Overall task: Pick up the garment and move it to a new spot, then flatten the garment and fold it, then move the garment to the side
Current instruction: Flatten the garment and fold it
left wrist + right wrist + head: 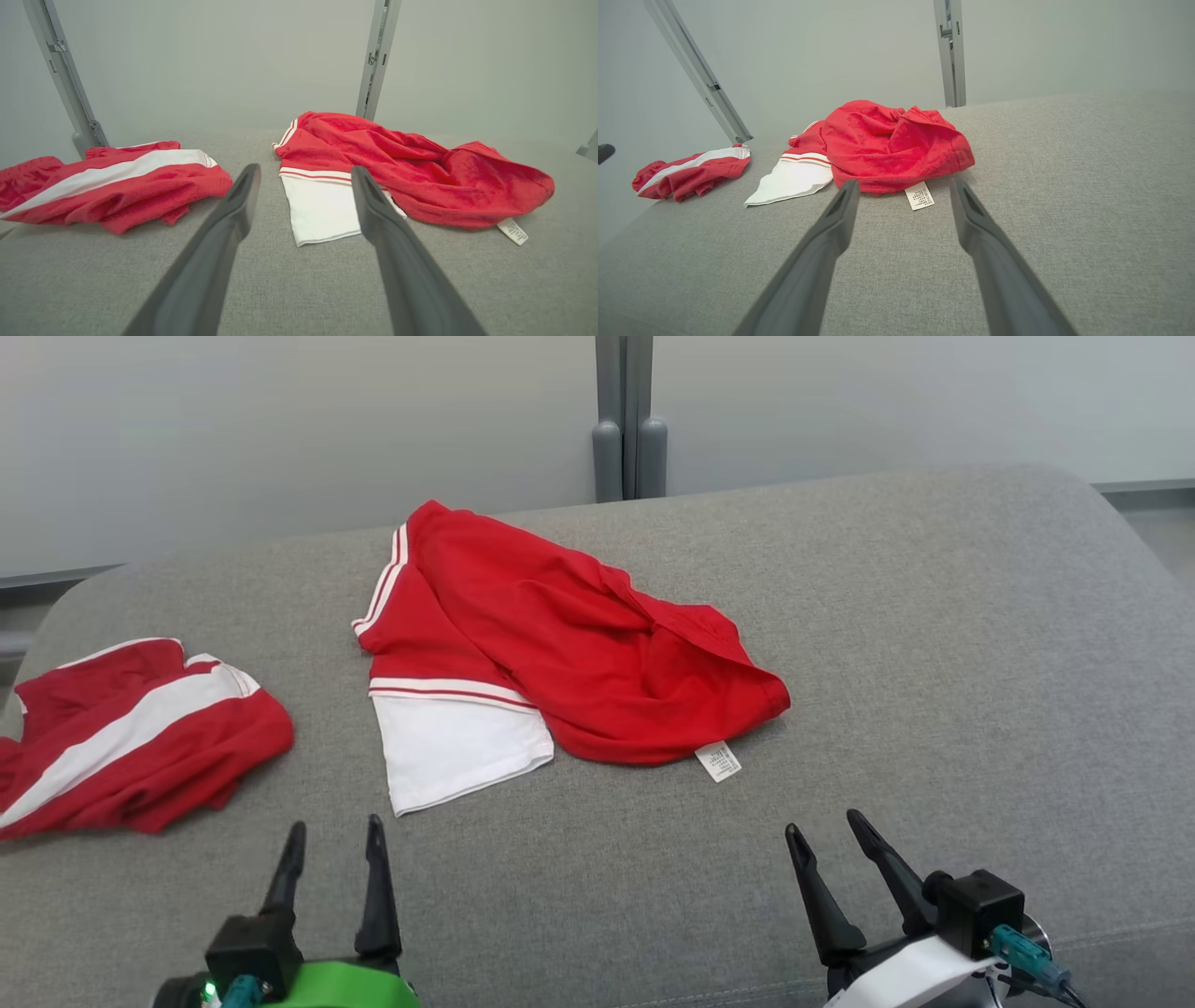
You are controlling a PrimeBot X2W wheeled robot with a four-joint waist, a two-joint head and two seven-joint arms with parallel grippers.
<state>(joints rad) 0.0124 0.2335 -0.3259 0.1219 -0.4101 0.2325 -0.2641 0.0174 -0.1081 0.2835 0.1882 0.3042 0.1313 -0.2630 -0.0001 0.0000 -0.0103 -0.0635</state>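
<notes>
So, nearest, the left gripper [336, 823] and right gripper [823, 821] both sit spread wide and empty, just short of the crumpled red-and-white garment [560, 653]. Bare grey cushion [952, 653] stretches right of it to the rounded edge. A second red garment [140, 737] lies off to its left, at the cushion's edge.

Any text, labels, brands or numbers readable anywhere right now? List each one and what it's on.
Nothing can be quoted.
On the tag at the near edge of the middle garment: rows of dark print, too small to read.
On the left garment: white stripes, no writing that I can make out.
</notes>
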